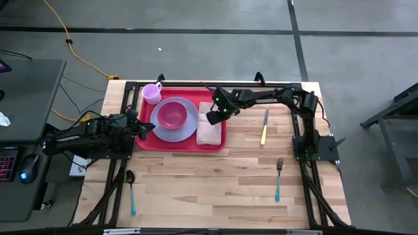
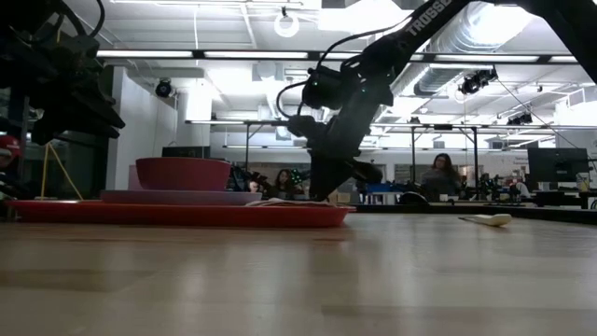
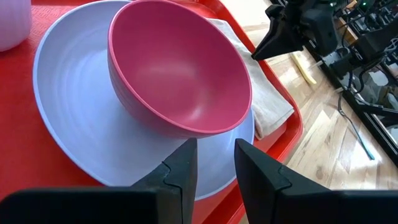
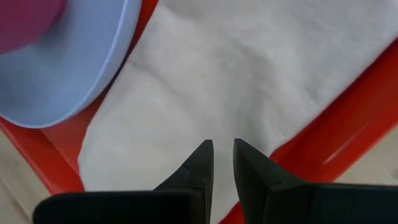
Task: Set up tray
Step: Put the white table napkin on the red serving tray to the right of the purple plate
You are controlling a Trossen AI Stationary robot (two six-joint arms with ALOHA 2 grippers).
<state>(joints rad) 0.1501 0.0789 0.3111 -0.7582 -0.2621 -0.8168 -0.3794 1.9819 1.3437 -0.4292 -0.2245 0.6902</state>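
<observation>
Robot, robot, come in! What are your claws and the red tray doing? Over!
Left gripper part open at flat red plastic tray left edge. Right gripper nearly closed, above white cloth napkin on tray. Nothing blocking.

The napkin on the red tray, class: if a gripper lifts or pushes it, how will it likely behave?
The napkin looks like soft folded cloth or paper, lying flat with faint creases, so it would probably droop and unfold when lifted by one edge. It seems thin and light. Pushed across the tray, it would likely bunch against the plate it borders rather than slide whole.
</observation>
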